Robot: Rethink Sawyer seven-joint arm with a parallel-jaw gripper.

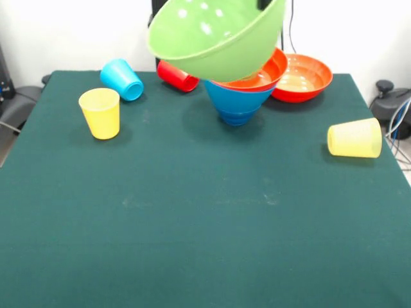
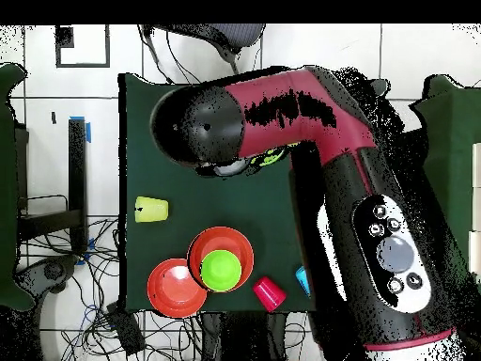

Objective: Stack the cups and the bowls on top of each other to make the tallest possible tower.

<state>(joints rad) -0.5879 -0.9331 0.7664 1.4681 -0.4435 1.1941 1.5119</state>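
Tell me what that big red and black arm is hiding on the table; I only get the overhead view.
Observer: A big glossy green plastic bowl hangs tilted in the air, clear of the table.
Operator: Anything else under there?
Observer: An opaque yellow plastic cup stands upright, mouth up.
Operator: And the light blue plastic cup I can barely see?
Observer: It lies on its side.
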